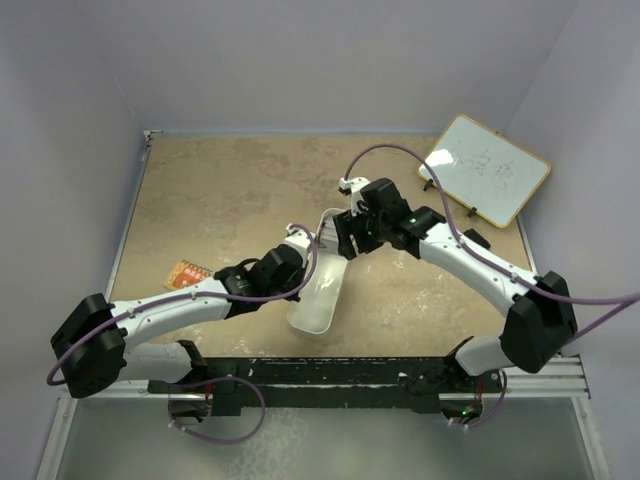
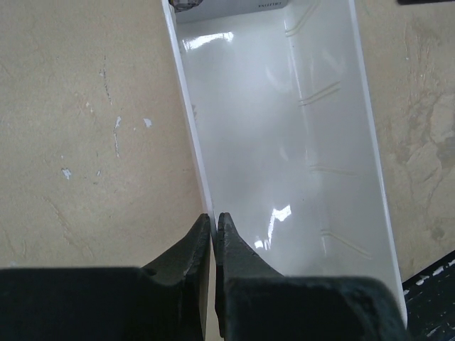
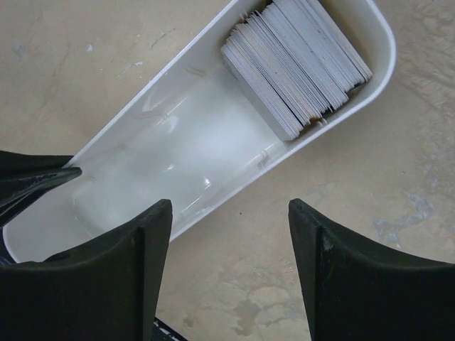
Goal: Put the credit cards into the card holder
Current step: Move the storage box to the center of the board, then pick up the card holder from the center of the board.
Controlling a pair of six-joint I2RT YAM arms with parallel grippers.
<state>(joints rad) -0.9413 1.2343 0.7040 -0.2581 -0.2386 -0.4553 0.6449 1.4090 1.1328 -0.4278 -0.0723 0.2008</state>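
Right wrist view: under the right gripper [image 3: 229,213], jaws spread wide and holding nothing, lies the tan table [image 3: 370,213]. Just ahead sits the white tray [image 3: 178,142], with the credit cards [image 3: 298,64] stacked at its far end. The left gripper [image 2: 214,219] pinches the tray's wall.

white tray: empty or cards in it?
Not empty. A stack of grey cards stands on edge, packed against one rounded end of the white tray; the rest of its floor is bare.
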